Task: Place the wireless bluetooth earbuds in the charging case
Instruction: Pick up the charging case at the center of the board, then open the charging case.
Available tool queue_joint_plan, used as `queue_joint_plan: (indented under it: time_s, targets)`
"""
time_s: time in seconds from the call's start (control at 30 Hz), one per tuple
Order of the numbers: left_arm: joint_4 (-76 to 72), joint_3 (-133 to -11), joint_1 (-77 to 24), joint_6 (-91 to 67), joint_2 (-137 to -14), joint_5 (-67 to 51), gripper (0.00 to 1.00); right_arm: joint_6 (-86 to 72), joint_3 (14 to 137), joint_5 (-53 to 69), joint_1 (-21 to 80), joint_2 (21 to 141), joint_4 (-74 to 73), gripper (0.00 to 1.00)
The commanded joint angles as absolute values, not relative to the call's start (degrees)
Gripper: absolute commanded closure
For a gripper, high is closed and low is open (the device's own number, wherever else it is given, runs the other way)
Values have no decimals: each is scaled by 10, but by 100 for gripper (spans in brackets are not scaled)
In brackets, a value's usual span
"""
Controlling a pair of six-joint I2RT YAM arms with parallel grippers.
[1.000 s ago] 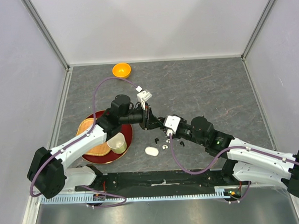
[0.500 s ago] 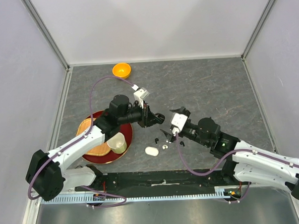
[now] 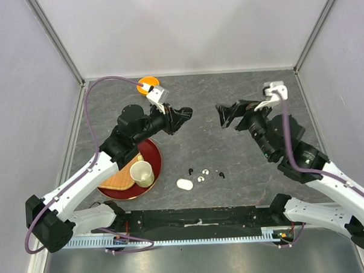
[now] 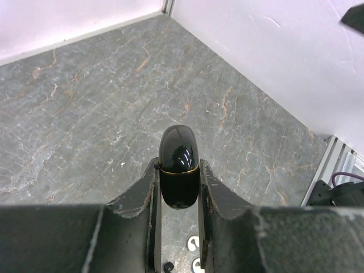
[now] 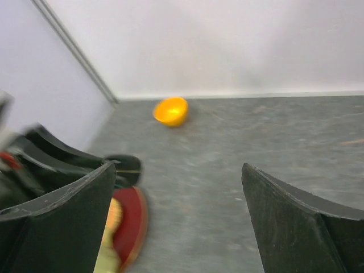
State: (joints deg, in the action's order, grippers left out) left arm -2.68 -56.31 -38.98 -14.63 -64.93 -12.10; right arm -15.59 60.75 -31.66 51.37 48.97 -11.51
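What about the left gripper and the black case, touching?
Touching. The left wrist view shows the black case pinched between both fingers of the left gripper.

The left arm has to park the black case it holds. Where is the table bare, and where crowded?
Bare: the table strip from the orange bowl to the right wall, and the near right beyond the earbuds. Crowded: near middle, with the earbuds and white case, and near left, with the red plate and cup.

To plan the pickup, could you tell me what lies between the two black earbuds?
Two white earbuds lie there close together, as the top view shows.
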Motion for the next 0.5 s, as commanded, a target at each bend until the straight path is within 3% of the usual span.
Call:
queue_joint_plan:
  time_s: [0.0, 0.13, 0.27, 0.47]
  targets:
    - [-46, -582, -389, -105, -621, -121, 98, -373, 679, -302, 512, 515, -233, 2]
    - [-138, -479, -389, -64, -585, -211, 98, -444, 659, -222, 510, 524, -222, 2]
    - [-283, -378, -390, -90, -538, -224, 98, -519, 598, -155, 505, 491, -187, 2]
    - [-304, -329, -390, -76, -476, -251, 98, -699, 508, -94, 499, 452, -135, 2]
